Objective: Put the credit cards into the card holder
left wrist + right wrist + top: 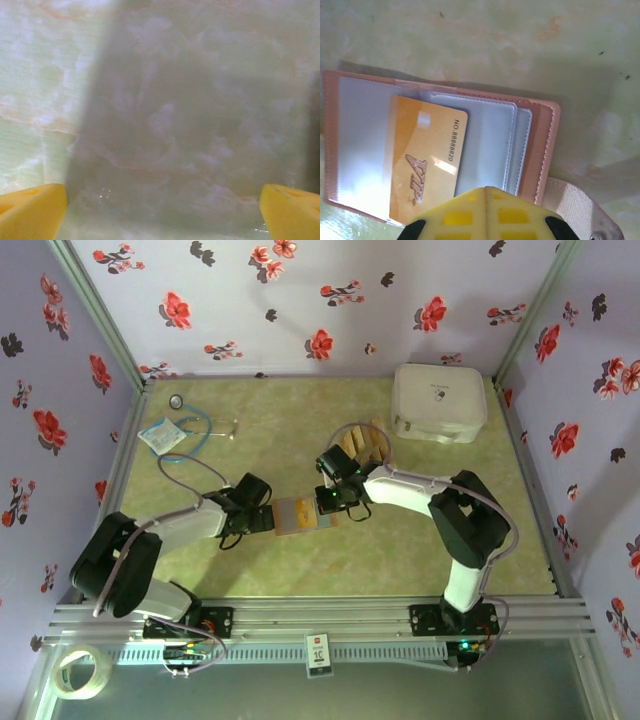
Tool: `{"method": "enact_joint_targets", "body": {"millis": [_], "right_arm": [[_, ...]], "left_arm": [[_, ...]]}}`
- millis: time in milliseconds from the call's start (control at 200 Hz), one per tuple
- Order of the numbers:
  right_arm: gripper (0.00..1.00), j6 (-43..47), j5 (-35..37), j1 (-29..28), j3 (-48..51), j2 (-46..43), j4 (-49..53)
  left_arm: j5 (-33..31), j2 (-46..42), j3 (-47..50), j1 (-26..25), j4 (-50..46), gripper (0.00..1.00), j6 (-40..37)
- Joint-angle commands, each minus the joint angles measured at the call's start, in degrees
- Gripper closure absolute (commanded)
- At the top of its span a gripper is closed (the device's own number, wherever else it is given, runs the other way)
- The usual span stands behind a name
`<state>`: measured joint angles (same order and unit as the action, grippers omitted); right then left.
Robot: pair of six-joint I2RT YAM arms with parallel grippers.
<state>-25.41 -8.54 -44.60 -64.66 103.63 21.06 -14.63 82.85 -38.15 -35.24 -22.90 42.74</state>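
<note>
Near the middle of the tabletop [330, 575] the card holder [296, 516] lies opened flat between the two arms, its clear plastic sleeves facing up. One gold card [427, 160] printed "VIP" sits partway into a sleeve, its near end sticking out. The right end effector [486, 212] hangs just over that end with its yellow fingers pressed together. Whether the card's edge is caught between them, I cannot tell from here. The left end effector [162, 212] is spread as wide as it goes, holding nothing, just beside the holder's left edge.

The spare credit cards [360, 443] lie fanned out farther back, apart from the holder.

These cards look light, stiff and slick. I'd say they are best pinched by a short edge and slid in flat, because squeezing the broad face would only skid. The holder looks soft and light, and its sleeves look floppy. It will likely creep along the tabletop under a push, so its left cover wants pinning down.
</note>
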Motion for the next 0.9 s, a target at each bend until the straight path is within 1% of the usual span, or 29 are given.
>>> {"method": "enact_joint_targets", "body": {"millis": [0, 370, 895], "right_arm": [[0.99, 1.31, 0.38, 0.31, -1.82, 2.02, 0.9], [1.0, 0.49, -1.66, -0.05, -2.49, 4.19, -0.53], [1.0, -0.01, -2.56, -2.37, -5.02, 6.45, -0.12]], "left_arm": [[-2.44, 2.1, -1.71, 0.6, -1.4, 0.0, -1.91], [-1.94, 4.99, -3.5, 0.51, -1.14, 0.0, -3.09], [-0.76, 6.59, -3.51, 0.43, 0.31, 0.0, -3.63]]}}
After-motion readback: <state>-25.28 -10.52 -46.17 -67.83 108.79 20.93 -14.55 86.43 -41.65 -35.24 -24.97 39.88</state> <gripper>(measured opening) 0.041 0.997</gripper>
